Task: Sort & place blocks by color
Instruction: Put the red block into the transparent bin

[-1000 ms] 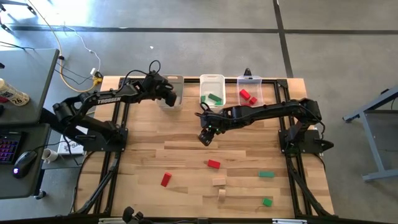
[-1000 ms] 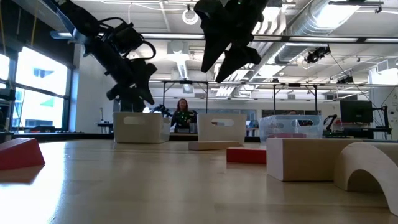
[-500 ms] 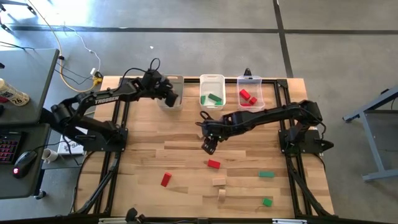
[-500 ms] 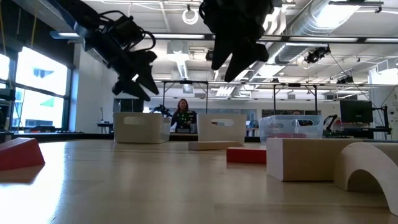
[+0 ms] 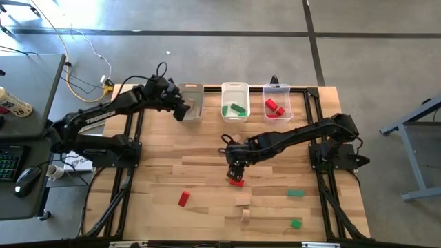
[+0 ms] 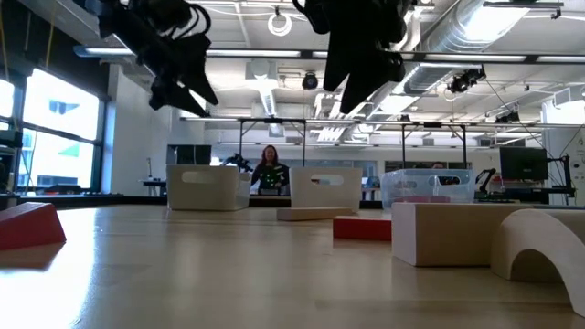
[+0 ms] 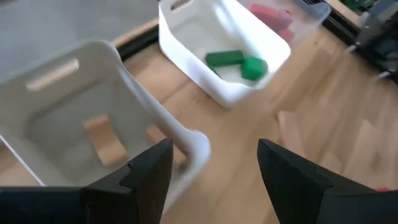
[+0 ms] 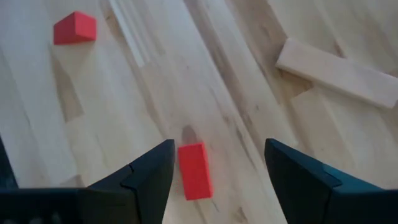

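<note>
My right gripper (image 5: 235, 172) (image 8: 217, 174) hangs open above a red block (image 8: 194, 169) (image 5: 236, 182) that lies flat on the table; its fingers stand on either side of the block, well above it. My left gripper (image 5: 180, 112) (image 7: 214, 177) is open and empty, just off the near corner of the left bin (image 7: 74, 106), which holds tan blocks (image 7: 102, 140). The middle bin (image 5: 235, 101) holds green blocks (image 7: 233, 62), and the right bin (image 5: 277, 101) holds red ones. More blocks lie on the table: a red wedge (image 5: 183, 199), two tan ones (image 5: 242, 201), two green ones (image 5: 295, 193).
A flat tan plank (image 8: 339, 73) lies on the table near my right gripper. The three bins stand in a row along the far edge. A tan arch (image 6: 539, 242) and a tan block (image 6: 448, 233) sit close to the near edge. A person shows in the room beyond.
My left gripper has risen from over the left bin and drawn back a little toward the table's left. My right gripper has travelled toward the near edge and now stands over the red block. No block on the table has moved.
</note>
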`<control>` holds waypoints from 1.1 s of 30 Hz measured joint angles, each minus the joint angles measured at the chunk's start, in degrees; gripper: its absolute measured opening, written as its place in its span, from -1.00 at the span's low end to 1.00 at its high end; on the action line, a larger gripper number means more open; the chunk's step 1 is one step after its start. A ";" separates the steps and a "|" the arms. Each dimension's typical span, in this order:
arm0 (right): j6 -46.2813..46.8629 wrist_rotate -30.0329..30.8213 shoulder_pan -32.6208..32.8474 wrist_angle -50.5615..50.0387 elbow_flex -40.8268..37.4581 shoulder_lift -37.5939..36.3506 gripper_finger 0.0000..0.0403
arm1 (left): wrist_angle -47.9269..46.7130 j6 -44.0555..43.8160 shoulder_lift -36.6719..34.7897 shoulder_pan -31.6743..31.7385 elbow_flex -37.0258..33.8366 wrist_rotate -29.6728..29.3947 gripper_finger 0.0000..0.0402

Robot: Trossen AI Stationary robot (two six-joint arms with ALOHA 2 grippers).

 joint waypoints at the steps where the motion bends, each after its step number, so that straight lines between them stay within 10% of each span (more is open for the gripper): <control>1: 0.00 -0.01 0.33 -0.07 0.00 0.00 0.20 | -1.31 -0.74 -0.82 -0.55 -0.01 0.00 0.09; 33: -9.31 5.09 10.02 1.87 -2.58 3.68 0.29 | -27.43 -30.50 -12.34 -32.27 -0.06 -6.26 0.09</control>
